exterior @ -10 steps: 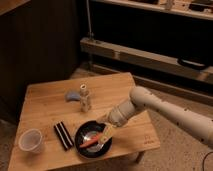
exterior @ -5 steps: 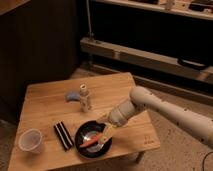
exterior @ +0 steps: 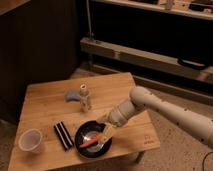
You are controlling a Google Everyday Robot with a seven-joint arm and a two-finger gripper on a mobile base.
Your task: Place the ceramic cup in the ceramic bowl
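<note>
Far left, near the table edge: ceramic cup, standing up, mouth open to the top, easy to grab. Next, striped black block. Then ceramic bowl, orange thing inside. Low over the bowl, well apart from the cup: gripper. Open.

I'm looking into what seems a dim lab or workroom: a low wooden table on speckled flooring, with long metal racking behind and a dark panel wall at left. My gripper hangs over the ceramic bowl on that table.
</note>
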